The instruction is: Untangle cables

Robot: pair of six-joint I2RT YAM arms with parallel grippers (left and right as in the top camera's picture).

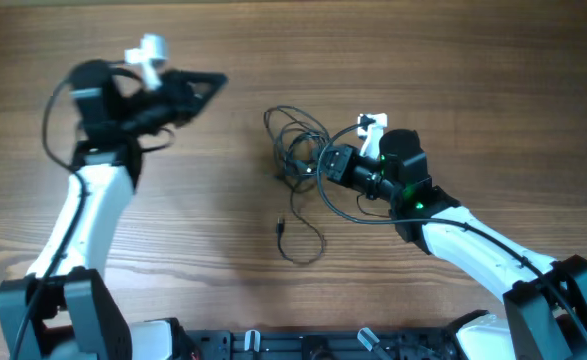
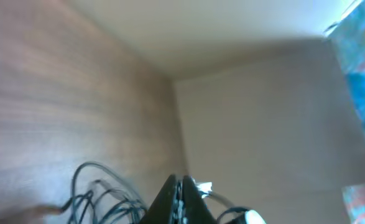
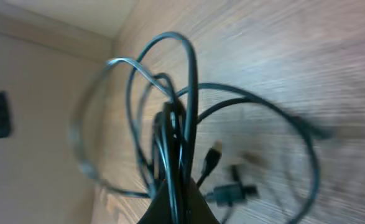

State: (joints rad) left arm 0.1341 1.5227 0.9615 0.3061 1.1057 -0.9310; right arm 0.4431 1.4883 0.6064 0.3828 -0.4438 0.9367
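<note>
One view alone, right wrist, shows cables (image 3: 193, 74) pinched in shut jaws.

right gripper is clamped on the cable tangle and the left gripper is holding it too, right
No: the left gripper is shut on nothing, well apart from the cables, as the overhead view shows. The right gripper is clamped on them.

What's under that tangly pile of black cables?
Only the wooden table shows under the cables. Where the right gripper has its jaws shut on them, the spot underneath is covered.
</note>
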